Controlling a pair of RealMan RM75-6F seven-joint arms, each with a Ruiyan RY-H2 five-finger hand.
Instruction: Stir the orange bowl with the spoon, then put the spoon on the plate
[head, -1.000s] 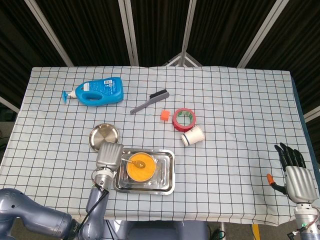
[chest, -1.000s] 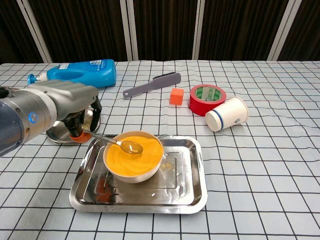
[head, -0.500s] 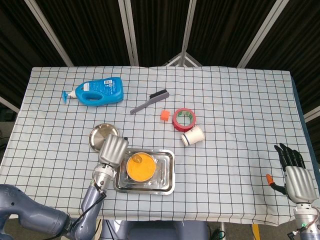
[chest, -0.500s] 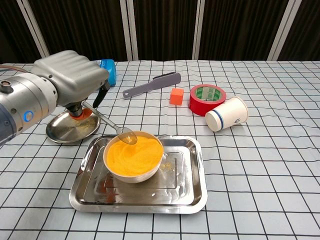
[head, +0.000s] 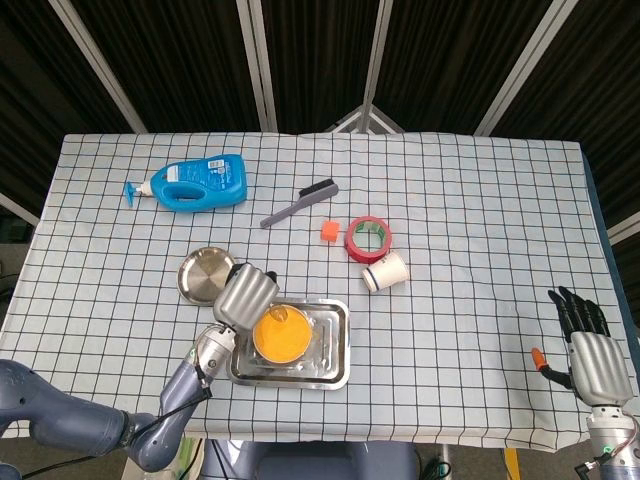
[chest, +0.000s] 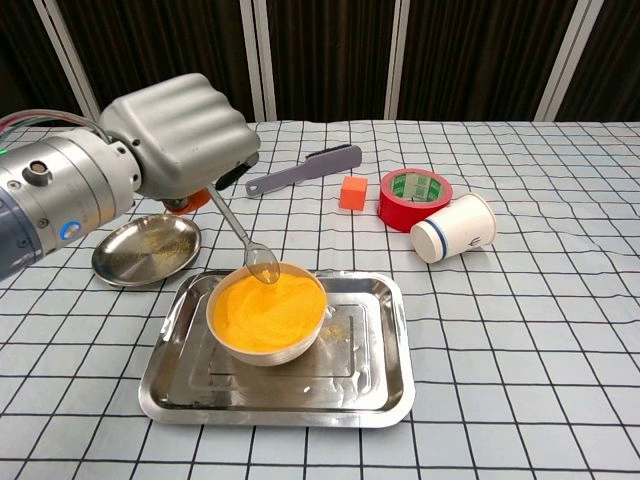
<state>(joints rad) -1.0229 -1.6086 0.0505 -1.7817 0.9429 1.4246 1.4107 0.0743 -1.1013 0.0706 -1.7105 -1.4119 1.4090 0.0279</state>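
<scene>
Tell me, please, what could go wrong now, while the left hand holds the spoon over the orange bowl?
1. The spoon hangs steeply from the left hand, its tip at the rim of the orange bowl. Material clinging to it may drop onto the tray or the cloth on the way to the plate.
2. The bowl looks nearly full, so a nudge from the spoon could spill it.
3. The hand hides the top of the handle in both views, so the grip may be slight, and the spoon could slip.
</scene>
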